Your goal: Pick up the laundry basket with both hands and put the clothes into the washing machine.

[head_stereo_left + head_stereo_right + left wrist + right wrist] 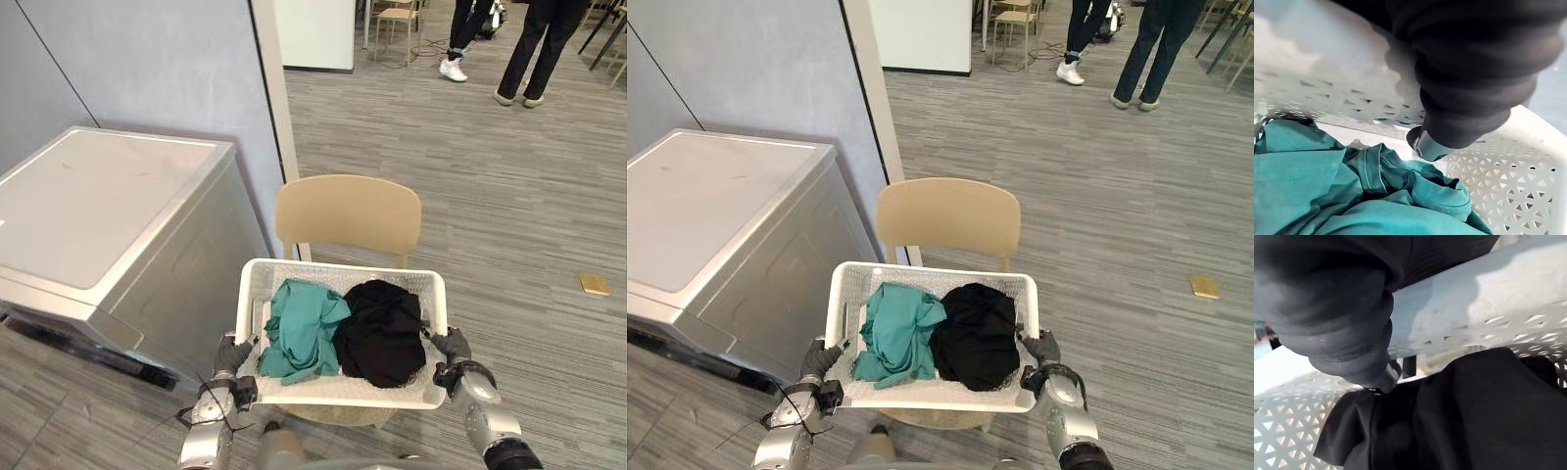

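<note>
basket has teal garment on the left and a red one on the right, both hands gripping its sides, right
No: the left eye view shows a black garment on the right, not red. Otherwise yes: teal garment on the left, left hand and right hand gripping the basket by its sides.

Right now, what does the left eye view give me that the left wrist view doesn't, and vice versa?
Left eye view adds: the washing machine on the robot's left, the beige chair behind the white basket, the black garment, the right hand at the basket's right rim, and people's legs far back.
Left wrist view adds: a close look at the left hand hooked over the rim, its silver tip against the perforated inner wall.
Both: the basket, the teal garment and the left hand.
</note>
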Available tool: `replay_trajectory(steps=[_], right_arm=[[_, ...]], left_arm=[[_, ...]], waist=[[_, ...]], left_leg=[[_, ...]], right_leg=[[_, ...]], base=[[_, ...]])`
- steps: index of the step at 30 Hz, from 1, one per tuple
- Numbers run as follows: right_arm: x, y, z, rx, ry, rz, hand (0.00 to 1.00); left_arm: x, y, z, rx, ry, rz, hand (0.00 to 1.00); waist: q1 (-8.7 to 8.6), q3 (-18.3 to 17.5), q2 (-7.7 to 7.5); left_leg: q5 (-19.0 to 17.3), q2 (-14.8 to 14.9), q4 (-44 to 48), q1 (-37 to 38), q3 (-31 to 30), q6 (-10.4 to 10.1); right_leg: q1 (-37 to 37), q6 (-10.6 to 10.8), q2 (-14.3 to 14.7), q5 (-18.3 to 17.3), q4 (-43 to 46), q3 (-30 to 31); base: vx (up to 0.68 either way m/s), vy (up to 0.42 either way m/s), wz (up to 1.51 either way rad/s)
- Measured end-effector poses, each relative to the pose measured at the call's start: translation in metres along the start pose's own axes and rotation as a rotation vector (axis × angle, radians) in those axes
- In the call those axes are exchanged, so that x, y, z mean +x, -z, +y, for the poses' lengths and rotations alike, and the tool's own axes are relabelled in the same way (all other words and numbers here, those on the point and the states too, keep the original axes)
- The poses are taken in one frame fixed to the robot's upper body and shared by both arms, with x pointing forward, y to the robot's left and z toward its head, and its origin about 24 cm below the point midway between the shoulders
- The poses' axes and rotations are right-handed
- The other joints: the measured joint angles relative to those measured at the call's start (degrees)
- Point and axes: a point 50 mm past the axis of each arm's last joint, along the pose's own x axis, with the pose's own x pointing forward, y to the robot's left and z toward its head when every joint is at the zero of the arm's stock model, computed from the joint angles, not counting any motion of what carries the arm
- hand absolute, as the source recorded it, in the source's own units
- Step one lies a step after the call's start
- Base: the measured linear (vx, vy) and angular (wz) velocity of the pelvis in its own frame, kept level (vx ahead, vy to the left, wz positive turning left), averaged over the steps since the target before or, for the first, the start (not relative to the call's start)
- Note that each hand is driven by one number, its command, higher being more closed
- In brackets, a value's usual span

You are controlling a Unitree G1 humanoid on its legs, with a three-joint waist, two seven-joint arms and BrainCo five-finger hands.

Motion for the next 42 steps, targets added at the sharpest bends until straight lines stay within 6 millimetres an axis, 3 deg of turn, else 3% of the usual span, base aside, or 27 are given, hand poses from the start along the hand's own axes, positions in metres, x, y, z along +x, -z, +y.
replay_trajectory(steps=[1, 2, 4, 7, 9, 12, 18, 31, 32, 34, 35, 42], right_arm=[[0.0, 0.003, 0.01, 0.022, -0.02, 0.006, 1.0], [0.001, 0.003, 0.014, 0.027, -0.027, 0.007, 1.0], [0.004, -0.002, 0.019, 0.027, -0.043, -0.007, 1.0], [0.01, -0.018, 0.021, 0.022, -0.049, -0.054, 1.0], [0.018, -0.038, 0.021, 0.023, -0.043, -0.11, 1.0], [0.026, -0.055, 0.017, 0.012, -0.024, -0.145, 1.0], [0.039, -0.07, 0.013, 0.0, 0.026, -0.147, 1.0], [0.066, -0.101, 0.041, -0.082, 0.035, -0.125, 1.0], [0.067, -0.103, 0.041, -0.085, 0.039, -0.122, 0.0], [0.07, -0.112, 0.045, -0.091, 0.039, -0.127, 0.0], [0.072, -0.116, 0.047, -0.088, 0.041, -0.127, 0.0], [0.075, -0.126, 0.052, -0.055, 0.049, -0.134, 0.0]], left_arm=[[0.002, -0.005, 0.01, 0.019, -0.017, -0.013, 1.0], [0.003, -0.007, 0.013, 0.028, -0.023, -0.018, 1.0], [0.006, -0.015, 0.015, 0.037, -0.033, -0.047, 1.0], [0.015, -0.032, 0.008, 0.029, -0.028, -0.105, 1.0], [0.024, -0.05, 0.0, 0.024, -0.009, -0.158, 1.0], [0.033, -0.062, -0.014, 0.027, 0.026, -0.185, 1.0], [0.059, -0.078, -0.034, 0.049, 0.049, -0.168, 1.0], [0.094, -0.101, -0.031, 0.104, -0.022, -0.09, 1.0], [0.095, -0.103, -0.032, 0.106, -0.022, -0.09, 1.0], [0.098, -0.113, -0.033, 0.112, -0.025, -0.099, 1.0], [0.101, -0.119, -0.033, 0.119, -0.025, -0.105, 0.0], [0.105, -0.136, -0.032, 0.08, -0.055, -0.132, 0.0]], waist=[[0.13, 0.1, -2.28], [0.22, 0.3, -2.8], [0.36, 1.1, -2.85], [1.0, 2.5, -1.94], [0.91, 5.3, -1.72], [0.77, 7.6, -2.61], [0.68, 12.8, -3.91], [1.28, 15.3, -5.36], [1.3, 15.3, -5.37], [1.18, 15.4, -5.35], [1.17, 15.4, -5.32], [1.09, 16.5, -5.14]], left_leg=[[0.6, -2.1, -0.8, 0.0, 1.0, 0.9], [0.4, -2.8, -0.7, 0.0, 1.3, 1.3], [-0.2, -4.6, -0.1, -0.8, 2.3, 2.2], [-0.2, -5.0, 0.8, -3.7, 2.6, 2.3], [0.1, -4.9, 1.0, -5.3, 2.5, 2.8], [0.7, -4.9, 0.5, -7.2, 2.5, 2.7], [1.9, -4.4, 0.8, -10.0, 2.5, 3.2], [2.5, -3.0, 1.4, -13.7, 2.4, 2.7], [2.6, -3.0, 1.4, -13.9, 2.4, 2.7], [3.1, -3.0, 1.1, -14.9, 2.4, 2.9], [3.8, -3.1, 0.3, -15.1, 2.5, 3.0], [4.4, -3.0, -0.3, -15.3, 3.1, 2.9]], right_leg=[[-0.8, 1.0, -2.1, 0.7, -0.1, 0.3], [-0.9, 1.4, -2.8, 1.0, -0.1, 0.4], [-2.0, 2.4, -4.9, 1.8, 0.2, 0.4], [-4.9, 3.1, -5.4, 2.3, 0.4, 1.3], [-6.3, 3.3, -5.4, 2.5, 0.5, 1.3], [-8.9, 3.6, -5.4, 2.7, 1.4, 1.5], [-12.2, 3.2, -4.9, 3.5, 2.3, 1.7], [-16.2, 2.6, -3.7, 4.0, 3.1, 1.8], [-16.4, 2.6, -3.7, 4.0, 3.2, 1.8], [-17.9, 2.6, -3.7, 4.0, 3.8, 1.9], [-18.5, 2.6, -3.7, 4.0, 4.0, 1.9], [-19.9, 2.7, -3.7, 4.0, 4.9, 2.5]], base=[[0.13, 0.234, -0.08], [0.1, 0.165, -0.01], [0.05, 0.131, -0.03], [-0.02, 0.062, -0.13], [-0.1, 0.012, -0.02], [-0.1, 0.015, -0.01], [-0.05, 0.008, -0.02], [-0.03, -0.005, -0.03], [-0.03, -0.001, -0.01], [0.0, 0.0, 0.0], [0.0, 0.0, 0.0], [-0.01, -0.001, -0.03]])
